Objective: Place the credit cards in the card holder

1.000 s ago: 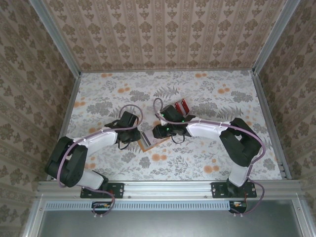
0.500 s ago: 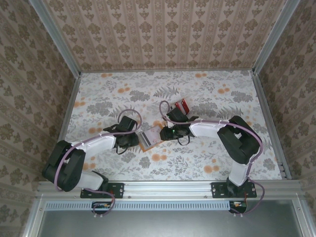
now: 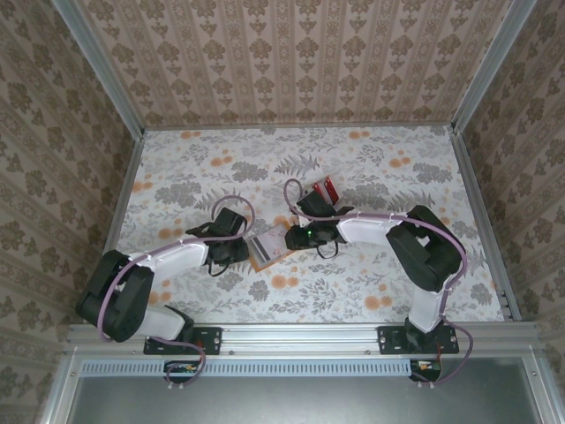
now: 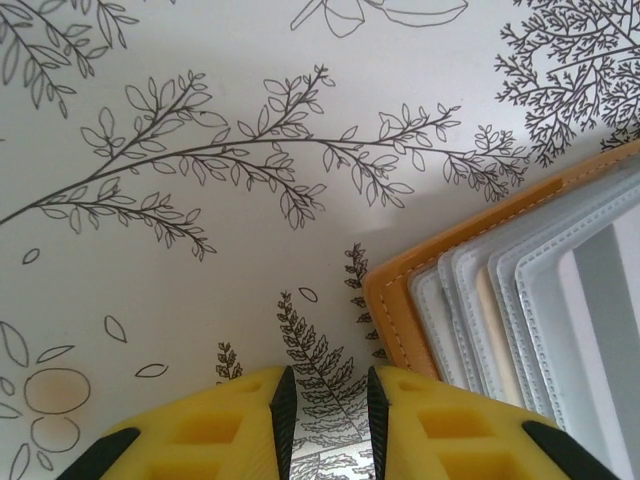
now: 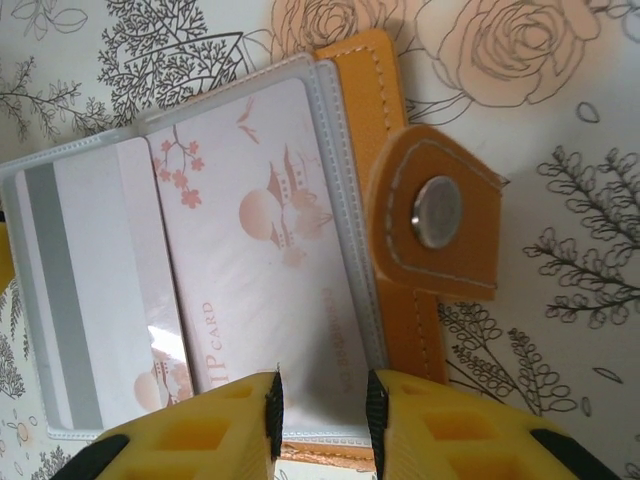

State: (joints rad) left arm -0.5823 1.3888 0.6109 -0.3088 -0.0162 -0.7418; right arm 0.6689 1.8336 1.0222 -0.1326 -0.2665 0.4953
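Wallpapered walls (image 3: 291, 62) close in a floral-printed surface (image 3: 185, 168). One card holder (image 3: 267, 247) lies open near the middle of the surface, its orange cover down and its grey sleeves (image 4: 500, 300) up. In the right wrist view its clasp tab (image 5: 440, 215) is folded out to the right. Two credit cards (image 5: 250, 230) sit side by side under the clear sleeves, one pale with pink marks and one whitish with a grey stripe.

More red cards (image 3: 325, 189) sit farther toward the far edge, just behind the right arm (image 3: 371, 231). They look like two, though the top view is too small to be sure.

The left end effector (image 4: 325, 400) hovers over bare surface just beside the holder's corner, its fingers narrowly parted with nothing between them. The right end effector (image 5: 320, 400) is over the holder's sleeves, its fingers likewise slightly spread and gripping nothing.
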